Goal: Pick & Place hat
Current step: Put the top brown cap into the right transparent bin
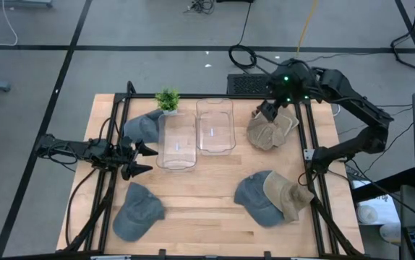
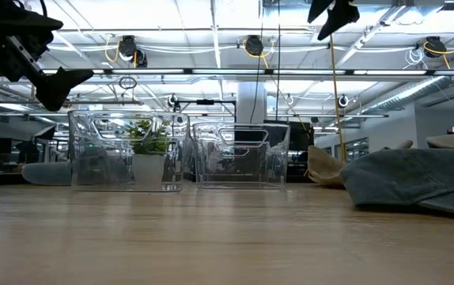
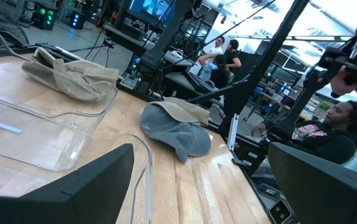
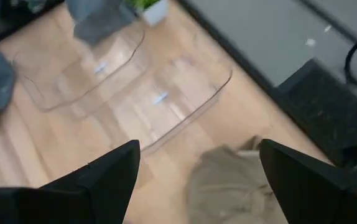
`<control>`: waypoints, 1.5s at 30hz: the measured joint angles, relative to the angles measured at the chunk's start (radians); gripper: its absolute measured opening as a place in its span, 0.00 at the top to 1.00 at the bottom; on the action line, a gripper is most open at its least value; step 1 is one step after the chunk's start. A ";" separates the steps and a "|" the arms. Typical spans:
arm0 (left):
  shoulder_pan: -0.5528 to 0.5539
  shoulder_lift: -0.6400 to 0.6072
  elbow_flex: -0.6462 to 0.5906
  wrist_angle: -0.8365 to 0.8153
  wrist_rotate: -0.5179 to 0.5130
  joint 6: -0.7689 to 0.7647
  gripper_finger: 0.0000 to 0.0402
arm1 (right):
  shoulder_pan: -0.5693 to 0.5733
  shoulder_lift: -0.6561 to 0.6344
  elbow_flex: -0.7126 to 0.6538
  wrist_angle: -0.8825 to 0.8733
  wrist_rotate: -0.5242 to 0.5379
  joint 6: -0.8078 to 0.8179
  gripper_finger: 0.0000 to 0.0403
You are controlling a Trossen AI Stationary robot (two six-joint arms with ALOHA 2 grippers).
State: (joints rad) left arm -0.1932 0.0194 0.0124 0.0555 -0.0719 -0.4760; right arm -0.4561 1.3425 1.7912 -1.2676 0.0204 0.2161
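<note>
Wooden table (image 1: 215, 209) under a workshop ceiling; two clear bins (image 1: 197, 133) side by side at centre, one potted plant (image 1: 168, 100) just behind the left one; five hats counted; tan hat (image 1: 271, 128) far right, directly beneath right gripper (image 1: 269, 112), fingers spread, grasping nothing; left gripper (image 1: 141, 160) likewise released, left of bins.

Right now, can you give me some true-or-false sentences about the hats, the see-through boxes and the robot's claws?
1. Both clear plastic bins are empty. True.
2. The right gripper hangs above the crumpled tan hat with its fingers open. True.
3. The left gripper is holding a grey cap. False: it is open and empty, beside the bins.
4. The small green potted plant stands inside a bin. False: it stands on the wooden table behind the bins.
</note>
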 joint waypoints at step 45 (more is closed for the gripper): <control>0.000 0.000 0.000 0.000 0.000 0.000 0.05 | 0.237 0.162 -0.306 -0.135 0.140 -0.045 0.21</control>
State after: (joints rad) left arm -0.1936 0.0193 0.0124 0.0555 -0.0719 -0.4763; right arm -0.2189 1.5043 1.4851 -1.4021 0.1602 0.1707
